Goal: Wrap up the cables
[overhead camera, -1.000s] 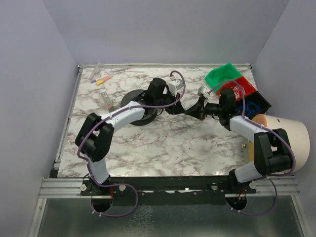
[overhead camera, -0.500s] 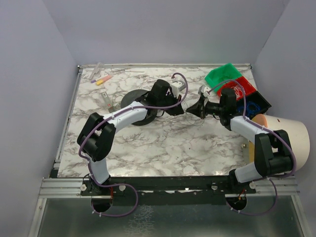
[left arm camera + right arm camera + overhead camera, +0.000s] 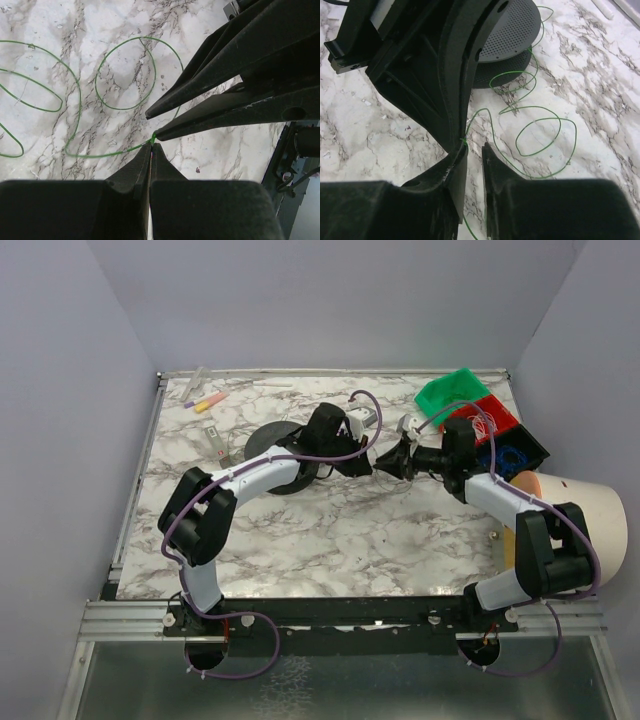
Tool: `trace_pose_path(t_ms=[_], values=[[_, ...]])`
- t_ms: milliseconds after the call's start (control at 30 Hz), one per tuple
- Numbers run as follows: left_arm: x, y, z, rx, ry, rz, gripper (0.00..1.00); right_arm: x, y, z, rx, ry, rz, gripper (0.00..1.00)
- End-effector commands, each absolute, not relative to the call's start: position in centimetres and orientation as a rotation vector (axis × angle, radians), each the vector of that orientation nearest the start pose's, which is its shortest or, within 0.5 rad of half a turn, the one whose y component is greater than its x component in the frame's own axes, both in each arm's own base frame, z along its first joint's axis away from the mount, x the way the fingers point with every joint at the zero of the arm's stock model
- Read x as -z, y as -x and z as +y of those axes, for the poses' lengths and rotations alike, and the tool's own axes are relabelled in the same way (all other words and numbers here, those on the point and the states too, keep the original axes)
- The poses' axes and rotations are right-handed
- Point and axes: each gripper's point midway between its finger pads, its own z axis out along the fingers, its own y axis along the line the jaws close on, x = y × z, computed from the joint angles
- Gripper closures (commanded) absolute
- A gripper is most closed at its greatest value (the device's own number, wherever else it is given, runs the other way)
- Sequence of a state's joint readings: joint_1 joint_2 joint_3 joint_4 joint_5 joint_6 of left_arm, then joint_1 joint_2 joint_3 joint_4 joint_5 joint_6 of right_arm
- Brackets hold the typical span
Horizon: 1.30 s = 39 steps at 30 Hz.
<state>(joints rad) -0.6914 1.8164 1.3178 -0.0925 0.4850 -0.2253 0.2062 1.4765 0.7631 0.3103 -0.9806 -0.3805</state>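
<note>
Green cable (image 3: 100, 156), grey-veined white marble table (image 3: 330, 540), black spool (image 3: 512, 30)

Marble-pattern table (image 3: 300, 540), white-grey, metal rim (image 3: 330, 371) round it. Plain pale lavender walls (image 3: 330, 300) on three sides. Aluminium rail (image 3: 340, 615) along near edge, grey metal sheet (image 3: 330, 690) below. Even, diffuse light throughout.

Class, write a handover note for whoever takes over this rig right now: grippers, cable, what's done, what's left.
Left gripper: shut, pinching the thin green cable at its tips.
Right gripper: open, tips close against the left's, cable not gripped.
Cable: loose loops on the table beside the black spool.
Done: one strand pinched.
Left: the wrapping itself; the green cable isn't coiled up yet.
</note>
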Motion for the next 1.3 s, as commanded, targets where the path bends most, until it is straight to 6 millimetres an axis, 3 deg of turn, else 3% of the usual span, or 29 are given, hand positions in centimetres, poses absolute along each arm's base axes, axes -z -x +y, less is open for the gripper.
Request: trace_pose_path(t_ms=[0,333,667,1033,1267], values=[[-15.5,-32.1,-39.1,1.088,-0.808,2.106,1.0,-15.4,-33.1,21.4,-0.822,1.222,1.446,0.75],[-15.4,-32.3,-38.8,1.101,-0.797,2.107,1.0,-15.6,-33.5,21.1,-0.77,1.228,1.444,0.75],[-15.7,-32.6,-38.7,1.134,-0.772,2.104,1.0,-14.4,-33.5,20.9,-0.778,1.256,1.477,0.77],[-16.0,-33.0,-38.4,1.137,-0.748,2.098,1.0,-13.8,-31.8,21.3,-0.873,1.349,1.465,0.76],[-16.0,-32.8,-38.4,1.154,-0.749,2.094,1.0,-13.3,-33.0,21.1,-0.84,1.293,1.519,0.77]])
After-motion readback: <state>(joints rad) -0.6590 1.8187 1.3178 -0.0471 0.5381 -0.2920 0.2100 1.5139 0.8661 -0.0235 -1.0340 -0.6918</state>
